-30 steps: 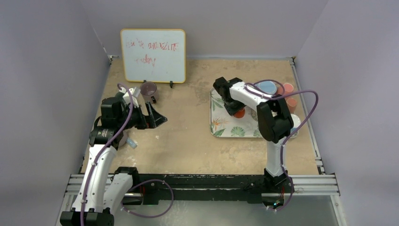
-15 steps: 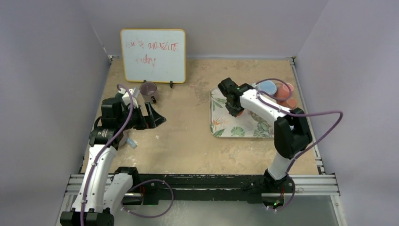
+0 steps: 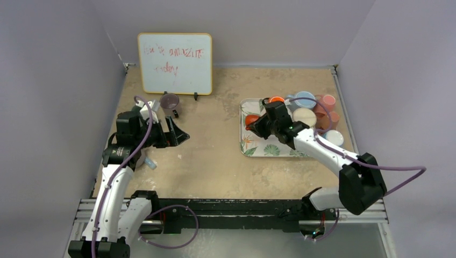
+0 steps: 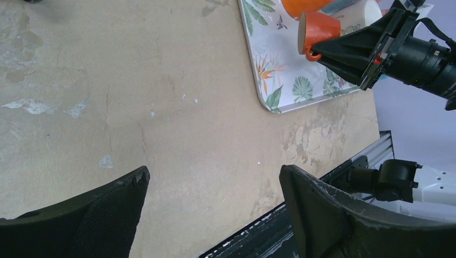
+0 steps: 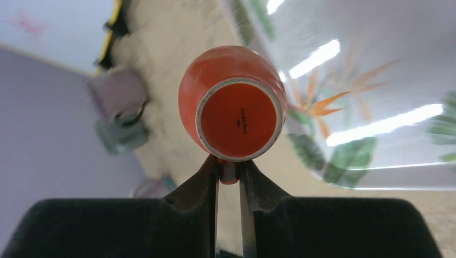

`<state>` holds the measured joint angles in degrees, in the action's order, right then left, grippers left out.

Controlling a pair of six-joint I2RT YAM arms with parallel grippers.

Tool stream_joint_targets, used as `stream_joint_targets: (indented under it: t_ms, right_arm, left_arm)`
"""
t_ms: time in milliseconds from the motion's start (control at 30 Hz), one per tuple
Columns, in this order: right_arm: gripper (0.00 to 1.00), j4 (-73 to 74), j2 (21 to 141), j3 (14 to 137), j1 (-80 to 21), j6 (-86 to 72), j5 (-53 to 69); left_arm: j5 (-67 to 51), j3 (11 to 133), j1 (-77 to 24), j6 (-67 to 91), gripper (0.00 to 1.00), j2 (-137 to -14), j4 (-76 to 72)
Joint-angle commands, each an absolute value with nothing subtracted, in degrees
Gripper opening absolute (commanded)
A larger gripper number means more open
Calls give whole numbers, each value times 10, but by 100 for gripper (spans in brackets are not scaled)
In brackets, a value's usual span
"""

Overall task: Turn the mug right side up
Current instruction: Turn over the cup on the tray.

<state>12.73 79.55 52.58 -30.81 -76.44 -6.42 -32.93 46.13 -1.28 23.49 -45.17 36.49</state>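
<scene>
The orange mug hangs on its side above the left part of the floral tray. My right gripper is shut on its handle. In the right wrist view the mug's base faces the camera and the right gripper pinches the handle between its fingertips. In the left wrist view the mug shows with its mouth turned left, held by the right gripper. My left gripper is open and empty over the bare table at the left; its fingers are wide apart in the left wrist view.
Several cups stand on the tray's far right: orange, blue, cream, pink, white. A purple mug stands by the whiteboard. Walls close in left, right and back.
My right arm has swung out to the right and its gripper has come nearer, carrying the orange mug up off the tray and tipping it onto its side. The left arm has not moved.
</scene>
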Motion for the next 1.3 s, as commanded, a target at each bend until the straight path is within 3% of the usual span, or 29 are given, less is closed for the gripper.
stream_joint_targets:
  t_ms: [0,167,300,667,1267]
  right_arm:
    - [0,-100,760,475,-311,-734,77]
    - [0,-309,739,414,-313,-716,159]
    - [0,-404,725,388,-317,-707,182]
    - [0,-583,742,382,-369,-737,217]
    - [0,-663,816,423,-436,-765,196]
  left_arm:
    - [-366,465,-16,263,89,-461,335]
    - [-494,440,-15,405,81,-494,241]
    - [-578,386,-15,562,74,-510,32]
    - [-538,302,-31,712,50,-498,-289]
    - [-515,279,-96,715,50,-521,-350]
